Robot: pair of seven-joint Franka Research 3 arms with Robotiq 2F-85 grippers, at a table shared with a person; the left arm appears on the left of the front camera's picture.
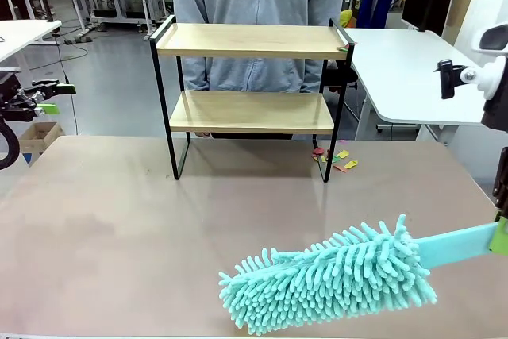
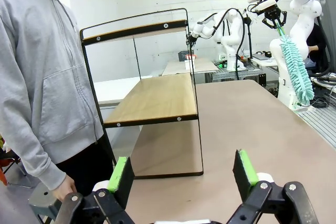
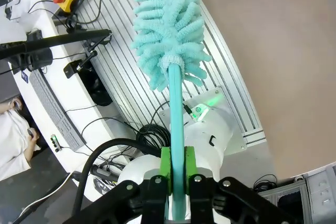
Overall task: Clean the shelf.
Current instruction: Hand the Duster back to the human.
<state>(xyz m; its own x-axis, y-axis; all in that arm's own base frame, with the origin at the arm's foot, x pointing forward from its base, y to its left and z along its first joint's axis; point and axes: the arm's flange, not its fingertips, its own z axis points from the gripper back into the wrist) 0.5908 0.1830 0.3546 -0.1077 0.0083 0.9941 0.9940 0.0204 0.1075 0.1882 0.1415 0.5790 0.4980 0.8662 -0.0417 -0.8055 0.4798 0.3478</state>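
Front view: duster held over the worktop, shelf at the far edge

We see the shelf (image 1: pixel 250 85), two pale wooden boards in a thin black frame, standing upright at the far side of the brown worktop (image 1: pixel 119 220). A person in a grey hoodie (image 1: pixel 258 5) stands just behind it. Our right claw (image 3: pixel 177 169) is clamped on the flat handle of a turquoise duster (image 1: pixel 329 279), whose fluffy head hangs over the near worktop, well apart from the shelf. Our left claw (image 2: pixel 184 174) stands wide, holding nothing, its green pads (image 2: pixel 119 174) facing the shelf's end.
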